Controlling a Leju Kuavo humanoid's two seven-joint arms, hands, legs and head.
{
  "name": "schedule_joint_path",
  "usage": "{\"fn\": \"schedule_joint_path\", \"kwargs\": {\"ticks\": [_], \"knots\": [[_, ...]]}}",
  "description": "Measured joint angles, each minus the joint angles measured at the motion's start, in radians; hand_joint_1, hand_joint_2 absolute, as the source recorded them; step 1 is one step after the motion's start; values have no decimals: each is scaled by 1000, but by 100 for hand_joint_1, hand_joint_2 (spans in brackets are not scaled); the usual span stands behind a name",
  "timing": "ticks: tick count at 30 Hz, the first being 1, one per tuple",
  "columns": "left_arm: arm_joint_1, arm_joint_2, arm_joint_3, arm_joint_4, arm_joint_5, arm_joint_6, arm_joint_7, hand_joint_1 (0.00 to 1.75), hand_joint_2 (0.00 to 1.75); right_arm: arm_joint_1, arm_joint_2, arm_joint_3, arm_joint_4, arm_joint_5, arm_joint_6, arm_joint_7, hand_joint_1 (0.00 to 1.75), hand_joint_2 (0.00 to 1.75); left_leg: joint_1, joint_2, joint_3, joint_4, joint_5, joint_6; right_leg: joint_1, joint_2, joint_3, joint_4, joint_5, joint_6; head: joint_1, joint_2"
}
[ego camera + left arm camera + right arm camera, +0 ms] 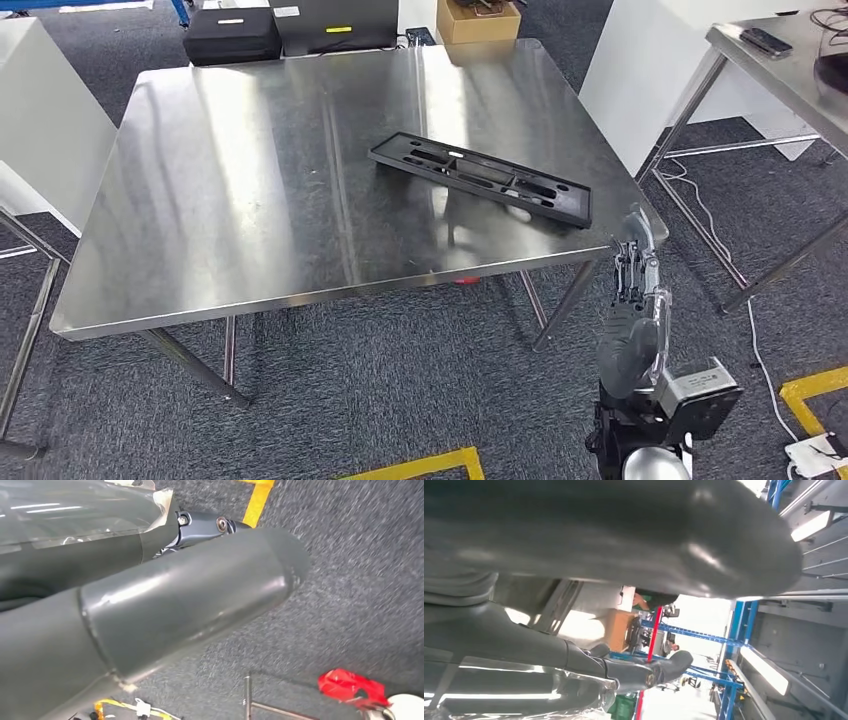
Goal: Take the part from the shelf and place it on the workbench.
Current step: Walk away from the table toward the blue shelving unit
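Note:
The long black plastic part lies flat on the steel workbench, toward its right side and set at a slant. Beside the bench's near right corner, below the tabletop edge, my right hand points its fingers upward and holds nothing. The right wrist view has that hand's thumb and dark fingers apart, with nothing between them. In the left wrist view my left hand hangs over grey carpet, its thick thumb free of any object.
A second steel table with a phone stands at the right. A black case and a cardboard box sit behind the bench. Yellow floor tape and cables lie on the carpet.

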Motion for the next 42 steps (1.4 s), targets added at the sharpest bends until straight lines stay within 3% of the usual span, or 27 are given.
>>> {"fn": "schedule_joint_path", "kwargs": {"ticks": [2, 4, 5, 6, 7, 9, 11, 13, 15, 16, 18, 20, 21, 23, 25, 26, 28, 30, 31, 32, 33, 35, 36, 37, 39, 40, 42], "knots": [[1, 0, 2, 0, 0, 0, 0, 0, 0, 1, 2, -1, 1, 0, 0, 0, 0, 0, 2, -3, -17, 36, -59, -11, -11, -3, -19, -5, 26, -18, -4, 0], [1, 1, 4, 0, -1, 0, 0, 0, 0, 2, 5, -2, 2, 0, 0, 0, 0, 0, 5, -4, -44, 150, -167, -20, -13, -7, -42, -4, 50, -31, -9, 0], [0, 1, 5, 0, -1, 0, 0, 0, 0, 2, 6, -2, 3, 0, 0, 1, 0, 0, 6, -4, -54, 217, -203, -26, -13, -8, -55, -1, 62, -32, -11, 0], [0, 1, 6, 0, -1, 0, 0, 0, 0, 3, 6, -2, 5, 0, 0, 1, 0, 0, 8, -5, -56, 267, -212, -30, -13, -9, -69, 4, 72, -30, -11, 0], [0, 2, 6, 0, -1, 0, 0, 0, 0, 3, 7, -2, 6, 0, 0, 1, 0, 0, 11, -4, -43, 285, -200, -35, -14, -10, -86, 11, 80, -26, -11, 0], [0, 4, 7, 0, -1, 0, 0, 0, 0, 4, 7, -2, 7, 0, 0, 1, 0, 0, 20, -4, 35, 211, -152, -42, -17, -10, -119, 33, 90, -18, -11, 0], [-3, 4, 9, 0, -4, -1, 0, 0, 0, 4, 8, -3, 7, -2, 0, 1, 0, 0, 22, -7, 128, 82, -150, -43, -16, -11, -147, 57, 95, -10, -11, 0], [-6, 4, 12, 0, -10, -2, 1, 0, 0, 4, 9, -4, 8, -5, 0, 2, 0, 0, 16, -10, 156, 25, -168, -34, -13, -11, -161, 69, 105, 5, -10, 0], [-6, 3, 19, 0, -18, -3, 1, 0, 0, 6, 11, -5, 11, -6, 0, 5, 0, 0, 13, -8, 141, 19, -155, -11, -12, -11, -169, 70, 116, 25, -9, 0], [-7, 2, 23, 0, -22, -4, 3, 0, 0, 8, 11, -6, 14, -6, 0, 7, 0, 0, 13, -5, 131, 16, -144, 3, -12, -9, -178, 79, 106, 29, -9, 0], [-9, 0, 33, -4, -31, -5, 8, 0, 0, 14, 11, -7, 23, 2, -7, 16, 0, 0, 14, 0, 104, 11, -118, 26, -16, -5, -211, 148, 37, 22, -5, 0], [-9, -2, 45, -9, -43, -8, 18, 0, 0, 22, 12, -9, 47, 59, -40, 37, 0, 0, 13, 2, 75, 11, -93, 31, -19, -2, -242, 268, -48, 16, -2, 0], [-9, -3, 52, -12, -52, -10, 24, 0, 0, 25, 12, -11, 71, 97, -61, 56, 0, 0, 12, 3, 59, 11, -80, 30, -20, -1, -245, 319, -66, 22, -2, 0], [-10, -6, 65, -16, -75, -16, 33, 0, 0, 25, 15, -19, 151, 127, -88, 104, 0, 0, 13, 6, 29, 13, -55, 26, -22, -1, -208, 335, -38, 44, -1, 0], [-14, -7, 75, -18, -100, -20, 36, 0, 0, 15, 23, -34, 267, 95, -104, 138, 0, 0, 14, 8, 3, 13, -30, 17, -24, -1, -110, 224, 2, 57, -2, 0], [-17, -7, 79, -18, -112, -21, 36, 0, 0, 9, 30, -44, 330, 77, -117, 149, 0, 0, 13, 7, -7, 13, -17, 11, -21, 0, -52, 141, -1, 52, -2, 0], [-24, -5, 85, -18, -131, -21, 34, 0, 0, -5, 42, -64, 454, 51, -145, 159, 0, 0, 11, 5, -13, 8, 6, -3, -12, 1, 9, 32, -23, 32, -2, 0], [-27, -1, 93, -15, -143, -21, 32, 0, 0, -28, 51, -83, 588, 32, -164, 148, 0, 0, 14, 5, -12, -2, 27, -16, -7, 1, 2, 16, -16, 13, -3, 0], [-28, 2, 97, -12, -147, -20, 30, 0, 0, -40, 55, -90, 653, 26, -169, 141, 0, 0, 17, 5, -17, 1, 18, -21, -10, 0, -6, 16, -5, 4, -4, 0], [-28, 4, 101, -10, -150, -19, 30, 0, 0, -47, 60, -97, 708, 20, -171, 138, 0, 0, 19, 4, -25, 18, -13, -25, -13, -1, -17, 16, 8, -8, -7, 0], [-28, 6, 104, -8, -154, -19, 29, 0, 0, -49, 65, -102, 746, 14, -171, 143, 0, 0, 21, 2, -37, 56, -65, -27, -17, -4, -30, 15, 22, -19, -9, 0], [-28, 8, 107, -4, -159, -18, 26, 0, 0, -54, 75, -110, 803, 2, -166, 160, 0, 0, 21, -2, -61, 184, -180, -31, -12, -8, -58, 17, 49, -34, -11, 0], [-30, 10, 109, -2, -163, -17, 25, 0, 0, -59, 79, -114, 833, -3, -164, 171, 0, 0, 21, -3, -66, 247, -207, -34, -8, -9, -74, 19, 62, -36, -12, 0], [-32, 12, 111, 0, -169, -15, 25, 0, 0, -66, 79, -118, 868, -7, -163, 180, 0, 0, 21, -3, -61, 288, -206, -35, -5, -9, -89, 22, 74, -35, -12, 0], [-37, 15, 112, 5, -183, -8, 24, 0, 0, -84, 75, -121, 956, -15, -167, 185, 0, 0, 21, -3, -4, 267, -155, -33, -3, -10, -122, 33, 92, -31, -12, 0], [-42, 18, 112, 7, -190, -5, 23, 0, 0, -97, 74, -121, 1008, -18, -170, 180, 0, 0, 20, -5, 48, 205, -141, -28, -2, -10, -137, 42, 98, -28, -12, 0], [-53, 23, 112, 12, -200, -3, 22, 0, 0, -122, 77, -121, 1112, -21, -173, 167, 0, 0, 16, -7, 146, 64, -152, -19, 1, -10, -161, 58, 110, -18, -11, 0]]}}
